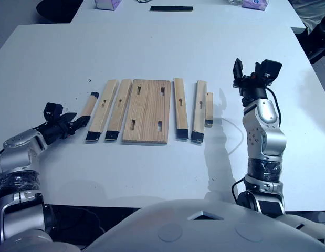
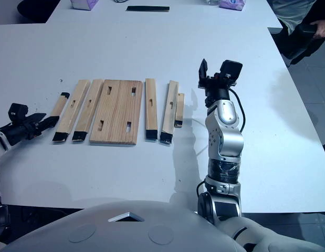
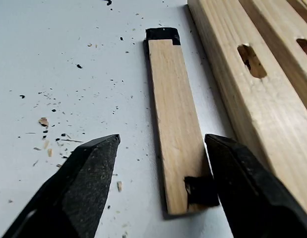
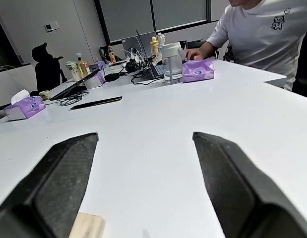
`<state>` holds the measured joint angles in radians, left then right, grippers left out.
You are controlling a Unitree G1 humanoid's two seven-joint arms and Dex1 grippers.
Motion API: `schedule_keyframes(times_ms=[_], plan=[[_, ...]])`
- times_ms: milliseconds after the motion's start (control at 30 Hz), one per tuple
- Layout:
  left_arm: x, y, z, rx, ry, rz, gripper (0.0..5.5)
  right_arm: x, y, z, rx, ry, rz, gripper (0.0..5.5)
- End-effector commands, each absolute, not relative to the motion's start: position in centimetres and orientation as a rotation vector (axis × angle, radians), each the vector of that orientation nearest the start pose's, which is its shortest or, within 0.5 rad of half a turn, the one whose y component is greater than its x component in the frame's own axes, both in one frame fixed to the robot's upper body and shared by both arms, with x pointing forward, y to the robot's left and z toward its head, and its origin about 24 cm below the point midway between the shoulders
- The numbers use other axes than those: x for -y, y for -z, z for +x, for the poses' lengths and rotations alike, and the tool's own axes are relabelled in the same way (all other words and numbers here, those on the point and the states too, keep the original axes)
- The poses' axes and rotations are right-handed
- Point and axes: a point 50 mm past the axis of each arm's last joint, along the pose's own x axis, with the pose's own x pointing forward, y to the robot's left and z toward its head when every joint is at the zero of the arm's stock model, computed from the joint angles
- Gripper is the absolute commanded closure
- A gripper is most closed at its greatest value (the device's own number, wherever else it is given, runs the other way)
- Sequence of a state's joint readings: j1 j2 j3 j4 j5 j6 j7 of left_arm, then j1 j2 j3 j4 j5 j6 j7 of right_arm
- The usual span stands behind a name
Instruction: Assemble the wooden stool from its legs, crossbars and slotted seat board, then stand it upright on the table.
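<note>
The slotted seat board lies flat mid-table. Two long legs lie left of it and two more right of it, all with black ends. One short crossbar lies at the far left and another at the far right. My left gripper is low over the table, open, its fingers straddling the near black-tipped end of the left crossbar without closing on it. My right gripper is raised and level beyond the right crossbar, open, with nothing between its fingers.
A cable's shadow curls on the table beside the right arm. A black strip and tissue boxes sit on the far table. Wood crumbs dot the surface by the left crossbar. Bare tabletop lies in front of the parts.
</note>
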<state>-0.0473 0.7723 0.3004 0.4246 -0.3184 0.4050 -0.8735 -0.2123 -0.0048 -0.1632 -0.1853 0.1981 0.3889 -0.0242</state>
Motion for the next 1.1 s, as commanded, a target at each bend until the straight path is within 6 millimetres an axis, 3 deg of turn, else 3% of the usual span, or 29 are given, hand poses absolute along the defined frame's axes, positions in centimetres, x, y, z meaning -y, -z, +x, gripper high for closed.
schedule_keyframes(times_ms=[33,433,600,700,767,800,867,900,1000,1033,1100], plan=[[-36.0,-4.0,20.2,-0.723,0.346,0.001,2.32,17.1,-10.4,28.5,0.021,0.07,0.239,1.96],[-35.0,-3.4,20.7,-0.776,0.418,0.094,4.09,17.3,-10.1,28.3,0.022,0.122,0.261,1.96],[-35.0,-4.0,21.3,-0.736,0.424,0.123,4.19,17.8,-10.1,28.4,0.036,0.154,0.266,1.96],[-35.5,-5.8,22.6,-0.59,0.361,0.034,4.19,18.0,-10.8,28.8,0.067,0.148,0.287,1.96],[-36.1,-8.4,24.2,-0.426,0.282,-0.066,4.19,18.1,-11.6,29.3,0.101,0.118,0.312,1.96],[-35.9,-10.5,25.5,-0.304,0.259,-0.128,4.19,18.3,-12.3,29.7,0.123,0.108,0.33,1.96],[-33.9,-15.3,28.2,-0.018,0.287,-0.314,4.19,18.5,-13.8,30.6,0.167,0.049,0.354,1.96],[-31.9,-17.0,29.2,0.091,0.346,-0.439,4.19,18.0,-14.6,31.2,0.18,-0.027,0.373,1.96],[-22.3,-19.0,30.1,0.168,0.744,-0.628,4.19,15.3,-17.9,32.5,0.225,-0.33,0.34,1.96],[-20.2,-19.6,29.7,0.187,0.841,-0.66,4.19,14.0,-19.2,33.0,0.222,-0.475,0.359,1.96],[-18.1,-21.1,29.4,0.227,0.955,-0.724,4.19,12.6,-21.5,33.2,0.217,-0.706,0.384,1.96]])
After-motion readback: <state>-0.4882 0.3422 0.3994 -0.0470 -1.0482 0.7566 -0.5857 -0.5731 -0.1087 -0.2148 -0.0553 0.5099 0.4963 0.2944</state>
